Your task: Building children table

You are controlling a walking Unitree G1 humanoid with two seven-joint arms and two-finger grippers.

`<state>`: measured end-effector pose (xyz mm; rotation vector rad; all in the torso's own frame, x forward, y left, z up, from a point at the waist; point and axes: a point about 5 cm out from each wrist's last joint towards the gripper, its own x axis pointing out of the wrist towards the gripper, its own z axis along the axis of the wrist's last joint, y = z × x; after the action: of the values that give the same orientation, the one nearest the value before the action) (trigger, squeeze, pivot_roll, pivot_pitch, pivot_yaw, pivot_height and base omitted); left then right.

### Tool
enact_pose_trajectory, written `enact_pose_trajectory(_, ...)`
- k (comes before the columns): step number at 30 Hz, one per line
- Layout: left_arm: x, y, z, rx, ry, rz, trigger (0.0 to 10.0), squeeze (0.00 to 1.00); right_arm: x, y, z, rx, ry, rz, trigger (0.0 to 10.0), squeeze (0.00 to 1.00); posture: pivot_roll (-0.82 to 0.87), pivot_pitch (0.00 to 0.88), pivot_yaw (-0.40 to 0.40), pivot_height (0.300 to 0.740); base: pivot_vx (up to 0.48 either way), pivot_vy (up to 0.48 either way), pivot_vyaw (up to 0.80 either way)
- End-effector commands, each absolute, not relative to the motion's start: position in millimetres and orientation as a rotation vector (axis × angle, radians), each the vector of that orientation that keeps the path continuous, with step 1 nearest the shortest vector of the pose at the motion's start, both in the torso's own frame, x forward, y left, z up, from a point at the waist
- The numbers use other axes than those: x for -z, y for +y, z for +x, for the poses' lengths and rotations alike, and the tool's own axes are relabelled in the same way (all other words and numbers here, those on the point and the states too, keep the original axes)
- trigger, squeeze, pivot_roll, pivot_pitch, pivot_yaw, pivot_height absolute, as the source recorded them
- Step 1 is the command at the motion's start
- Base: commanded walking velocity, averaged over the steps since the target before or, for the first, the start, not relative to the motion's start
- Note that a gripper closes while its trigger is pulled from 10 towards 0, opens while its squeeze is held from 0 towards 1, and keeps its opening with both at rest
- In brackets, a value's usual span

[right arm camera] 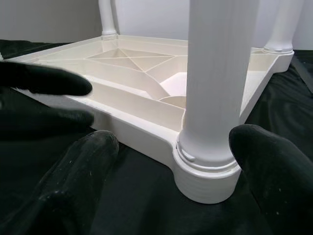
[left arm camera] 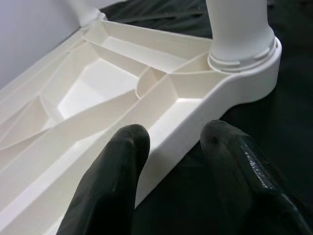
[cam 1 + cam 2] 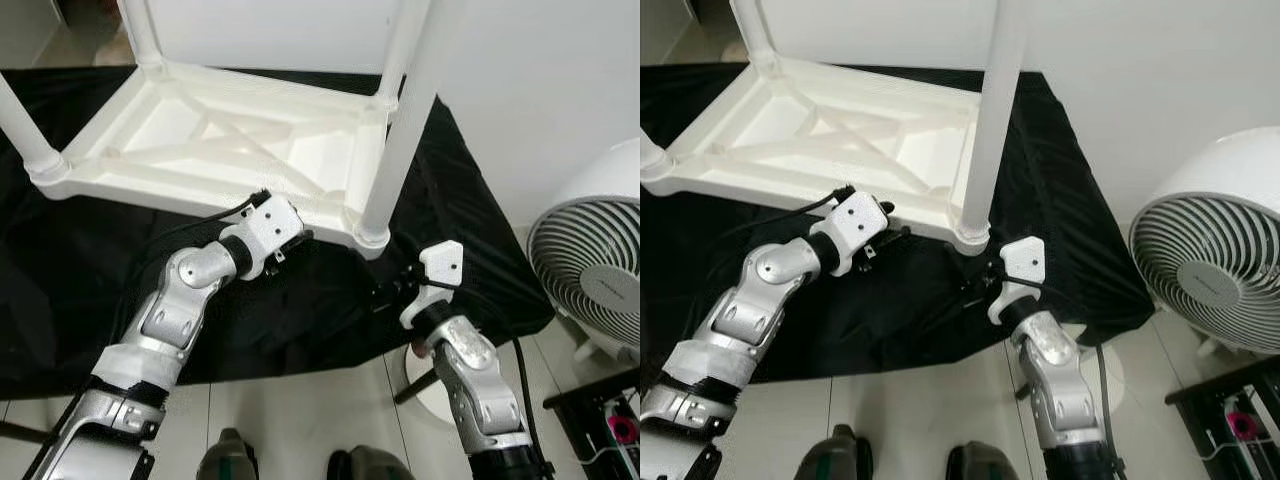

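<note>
Right gripper (image 1: 166,171) hovers fingers spread, empty, either side of the near leg (image 3: 400,130) socket. Left gripper (image 2: 171,161) is open astride the upturned white table (image 3: 215,140) rim on black cloth (image 3: 80,270). Risk: an off-axis push could tilt the leg or slide the table.
</note>
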<state>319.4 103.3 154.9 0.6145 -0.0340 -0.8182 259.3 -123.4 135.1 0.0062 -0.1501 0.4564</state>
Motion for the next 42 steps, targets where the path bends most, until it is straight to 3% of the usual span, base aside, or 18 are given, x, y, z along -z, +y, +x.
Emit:
enact_pose_trajectory(1,-156.3,108.7,326.6,0.650,-0.077,0.634,10.0,0.00,-133.5,-123.0,259.2,-0.467,-0.139,0.007,10.0,0.00,-0.01,0.045,-0.009,0.740,0.000,0.000,0.00)
enact_pose_trajectory(12,-148.7,111.6,357.8,0.614,-0.018,0.747,10.0,0.00,-139.4,-112.3,260.8,-0.496,-0.163,0.021,10.0,0.00,-0.03,0.047,0.017,0.740,0.000,0.000,0.00)
enact_pose_trajectory(21,-152.9,136.2,383.4,0.517,0.093,0.763,10.0,0.00,-139.6,-111.3,249.9,-0.513,-0.162,0.033,10.0,0.00,-0.06,0.082,0.042,0.740,0.000,0.000,0.00)
enact_pose_trajectory(42,-152.9,130.5,393.7,0.581,0.160,0.751,10.0,0.00,-138.5,-107.4,226.5,-0.489,-0.115,0.044,10.0,0.00,-0.10,0.206,0.075,0.740,0.000,0.000,0.00)
